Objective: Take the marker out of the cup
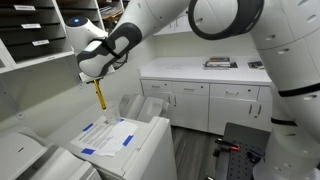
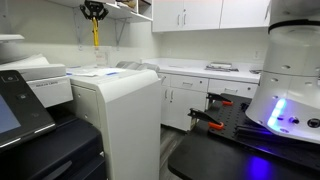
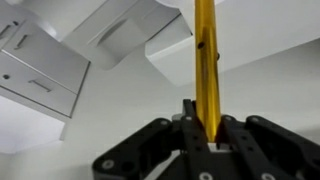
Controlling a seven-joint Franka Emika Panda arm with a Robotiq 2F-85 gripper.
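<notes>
Arm up, gripper (image 1: pixel 96 80) high above the copier top (image 1: pixel 155 135). The marker (image 1: pixel 99 95) is pinched in the gripper and hangs upright straight below it, tip well clear of the copier. Directly under the hand a sheet (image 1: pixel 112 135) lies flat on the copier top, tape strips (image 1: pixel 88 150) on it. Pigeonhole shelves (image 1: pixel 30 35) stand to one side of the hand; on the opposite side and lower, a counter (image 1: pixel 190 70) with a tray (image 1: pixel 220 63) on it.

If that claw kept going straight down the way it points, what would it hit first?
Probably the top of the white printer. The gripper points down, and the marker it grips hangs below, so its tip would likely touch first; depth is hard to judge.
</notes>
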